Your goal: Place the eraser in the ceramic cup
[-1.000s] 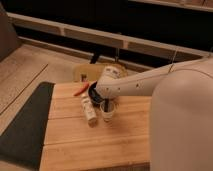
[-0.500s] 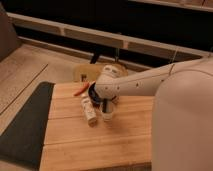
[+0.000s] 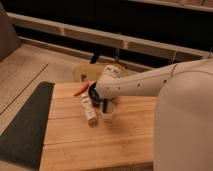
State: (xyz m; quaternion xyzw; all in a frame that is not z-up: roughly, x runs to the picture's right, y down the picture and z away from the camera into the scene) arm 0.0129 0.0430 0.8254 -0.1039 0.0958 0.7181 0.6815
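Note:
The small white ceramic cup [image 3: 108, 114] stands upright on the wooden table [image 3: 100, 145], just right of a cream bottle-like object [image 3: 89, 111] lying on its side. My gripper [image 3: 106, 104] hangs at the end of the white arm [image 3: 135, 85], directly over the cup's mouth, its dark tip reaching down to the rim. I cannot make out the eraser apart from that dark tip. It does not lie anywhere on the table that shows.
A wide dark bowl [image 3: 94, 91] sits behind the cup, partly hidden by the arm. A red object [image 3: 81, 90] lies left of it. A yellow chair seat [image 3: 87, 72] stands behind the table. A dark mat [image 3: 25, 125] borders the table's left edge.

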